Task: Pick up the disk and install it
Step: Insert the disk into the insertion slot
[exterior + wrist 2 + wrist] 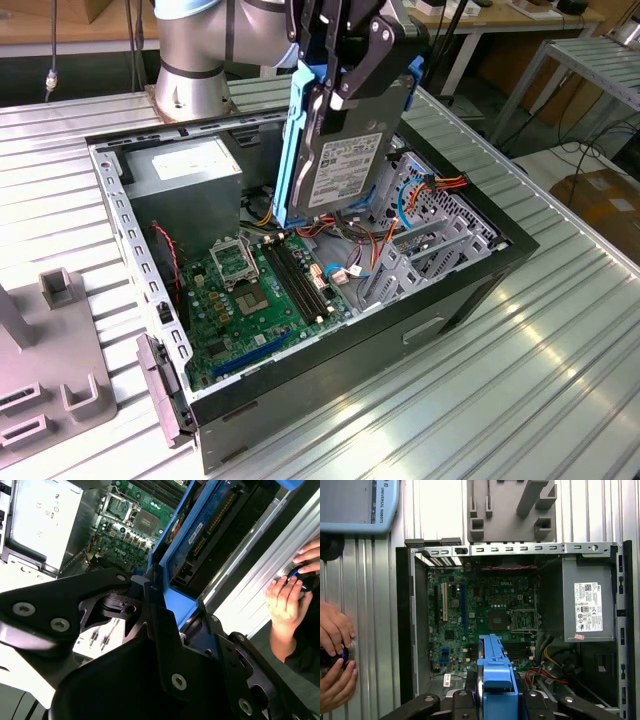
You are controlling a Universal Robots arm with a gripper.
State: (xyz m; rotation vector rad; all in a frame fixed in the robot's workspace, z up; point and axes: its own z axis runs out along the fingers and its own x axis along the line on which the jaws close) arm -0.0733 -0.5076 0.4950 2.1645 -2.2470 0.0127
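The disk [346,165], a silver-grey drive with a white label and blue side rails, hangs tilted on edge above the open computer case [455,300]. My gripper [340,95] is shut on its upper part, with black fingers [368,62] clamped across the label face. The disk's lower edge hovers over the motherboard [255,290], beside the metal drive cage [440,215]. In the second wrist view the disk [210,525] juts out from the gripper [160,595] toward the case. The blue carrier [495,672] shows end-on in the first wrist view.
A grey power supply box [185,170] fills the case's far corner. Coloured cables [440,185] lie by the cage. A grey fixture [50,370] stands on the slatted table [520,370] at the exterior view's left. A person's hands [335,655] hold a small device beside the case.
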